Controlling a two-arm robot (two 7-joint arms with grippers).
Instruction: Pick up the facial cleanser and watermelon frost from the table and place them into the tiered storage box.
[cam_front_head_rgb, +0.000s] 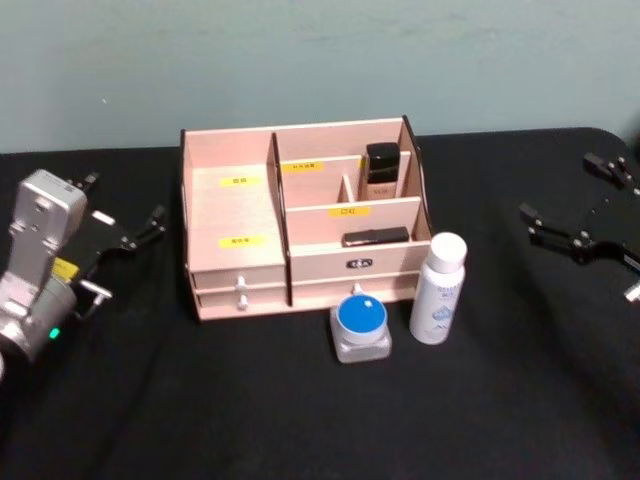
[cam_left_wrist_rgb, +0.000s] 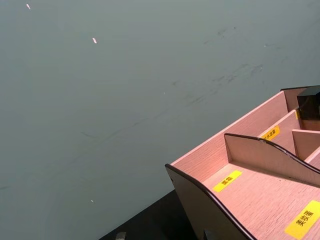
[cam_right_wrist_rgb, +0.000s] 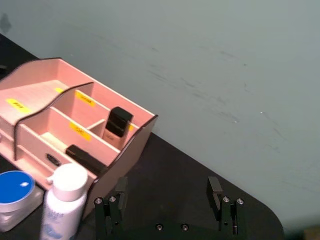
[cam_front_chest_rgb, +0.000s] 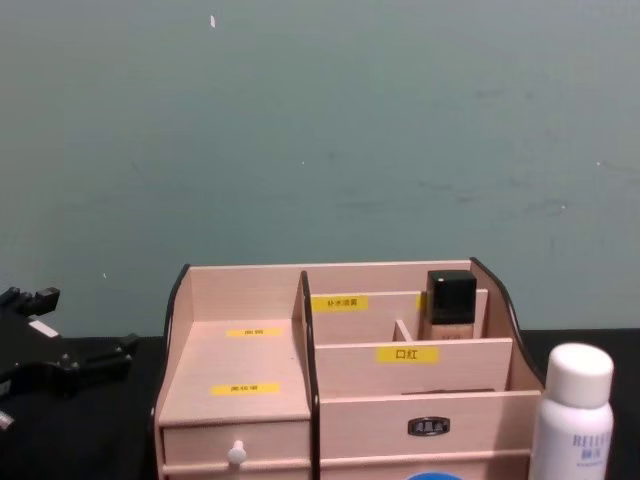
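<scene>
While the facial cleanser (cam_front_head_rgb: 438, 290), a white bottle, and the blue-lidded jar I take for the watermelon frost (cam_front_head_rgb: 361, 325) stand on the table (cam_front_head_rgb: 500, 400) just before the tiered storage box (cam_front_head_rgb: 235, 215), nothing of the task is done: both are left to place. The box holds a dark-capped bottle (cam_front_head_rgb: 382, 168) at back right and a dark stick (cam_front_head_rgb: 375, 237) in front of it; its left tiers lie bare. My right gripper (cam_right_wrist_rgb: 167, 192) hangs spread and empty, well to the right. My left gripper (cam_front_head_rgb: 135, 232) sits left of the box, open and empty.

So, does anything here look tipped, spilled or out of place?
Nothing stands out. The white bottle and blue-lidded jar stand upright before the tiered storage box, nothing spilled. The left hand and right hand hover open at either side.
</scene>
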